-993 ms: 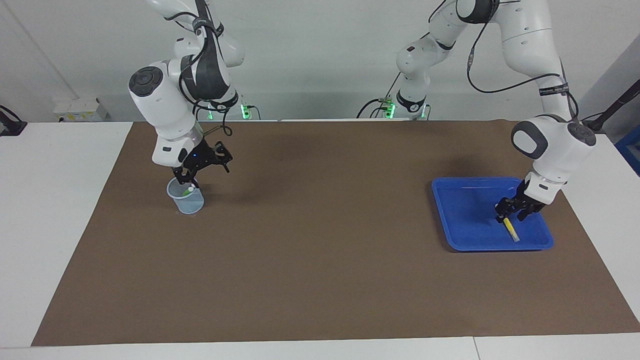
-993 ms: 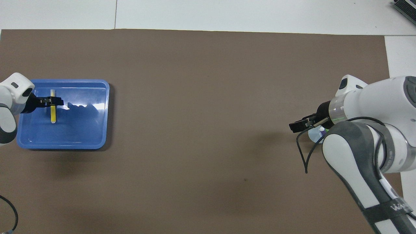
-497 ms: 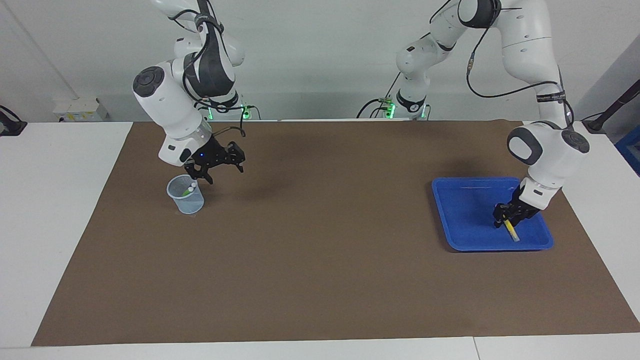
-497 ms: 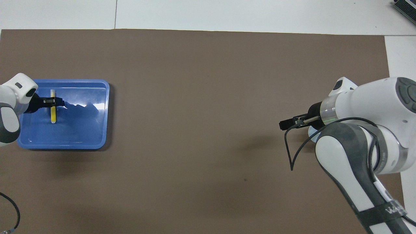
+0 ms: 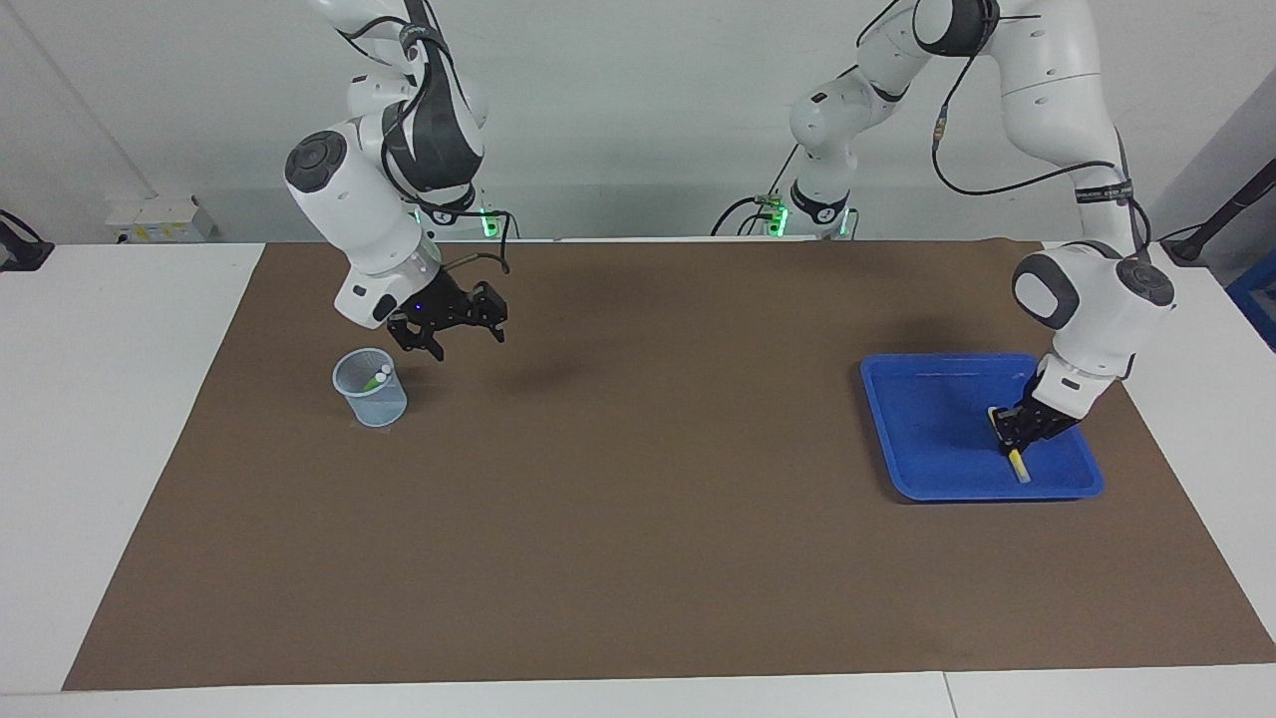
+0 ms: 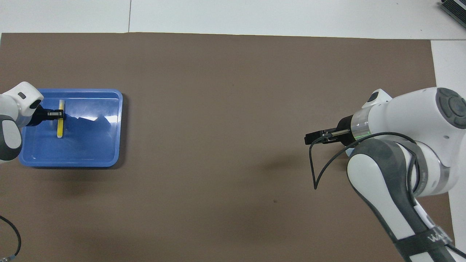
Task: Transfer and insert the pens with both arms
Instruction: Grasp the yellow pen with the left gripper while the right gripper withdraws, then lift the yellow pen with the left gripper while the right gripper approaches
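Yellow pen (image 5: 1017, 462) is clenched by the left gripper (image 5: 1020, 431) inside the blue tray (image 5: 922, 429). Right gripper (image 5: 446, 334) hangs released (nothing held) up over the mat beside the clear cup (image 5: 371, 388).

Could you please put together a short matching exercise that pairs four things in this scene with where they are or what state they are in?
Things:
1. yellow pen
2. green pen
3. left claw
4. right claw

Places or states:
A. open, up over the brown mat beside the cup
B. standing in the clear cup
C. lying in the blue tray
D. down in the tray, shut on a pen

Pairs: 1-C, 2-B, 3-D, 4-A
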{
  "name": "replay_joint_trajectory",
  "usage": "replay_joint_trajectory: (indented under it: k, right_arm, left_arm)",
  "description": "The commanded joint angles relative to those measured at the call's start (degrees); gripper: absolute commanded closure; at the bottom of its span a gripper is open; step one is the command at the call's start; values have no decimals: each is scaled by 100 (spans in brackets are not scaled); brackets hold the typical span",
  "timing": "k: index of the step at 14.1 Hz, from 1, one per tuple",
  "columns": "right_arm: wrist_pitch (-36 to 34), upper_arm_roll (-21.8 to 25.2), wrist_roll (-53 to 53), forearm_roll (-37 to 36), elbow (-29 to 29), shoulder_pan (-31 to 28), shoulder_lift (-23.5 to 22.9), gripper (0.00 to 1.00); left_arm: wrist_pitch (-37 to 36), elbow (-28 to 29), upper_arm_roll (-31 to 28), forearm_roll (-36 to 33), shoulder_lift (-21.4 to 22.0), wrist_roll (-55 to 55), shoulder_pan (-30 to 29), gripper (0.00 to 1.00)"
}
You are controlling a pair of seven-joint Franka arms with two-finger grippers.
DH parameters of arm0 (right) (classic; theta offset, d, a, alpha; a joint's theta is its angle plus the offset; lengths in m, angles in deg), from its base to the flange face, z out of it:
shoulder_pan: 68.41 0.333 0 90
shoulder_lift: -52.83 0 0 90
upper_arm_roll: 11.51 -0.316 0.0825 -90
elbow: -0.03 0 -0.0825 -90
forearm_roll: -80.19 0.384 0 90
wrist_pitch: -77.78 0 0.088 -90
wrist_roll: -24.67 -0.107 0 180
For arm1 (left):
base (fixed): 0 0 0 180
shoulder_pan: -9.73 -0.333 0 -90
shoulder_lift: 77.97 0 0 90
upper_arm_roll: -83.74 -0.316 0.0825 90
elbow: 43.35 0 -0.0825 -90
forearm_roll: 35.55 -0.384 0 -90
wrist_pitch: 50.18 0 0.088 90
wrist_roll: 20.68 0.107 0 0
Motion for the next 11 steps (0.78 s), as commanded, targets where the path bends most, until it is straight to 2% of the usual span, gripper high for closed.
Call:
replay_joint_trajectory:
  k: [1,4,7,11]
  right_arm:
    - [44,-114,-190,151,14,-55,17,0]
    - [114,-281,-226,580,40,-55,43,0]
    - [0,-483,-611,854,408,-64,61,0]
    - [79,-860,-1348,1188,646,-64,61,0]
  left_arm:
    - [4,-76,9,-63,-118,-86,-3,100]
    - [-635,-478,26,8,-118,-402,6,100]
    - [-1549,-919,61,8,-31,-858,67,100]
    - [-2745,-1192,149,630,504,-2148,287,100]
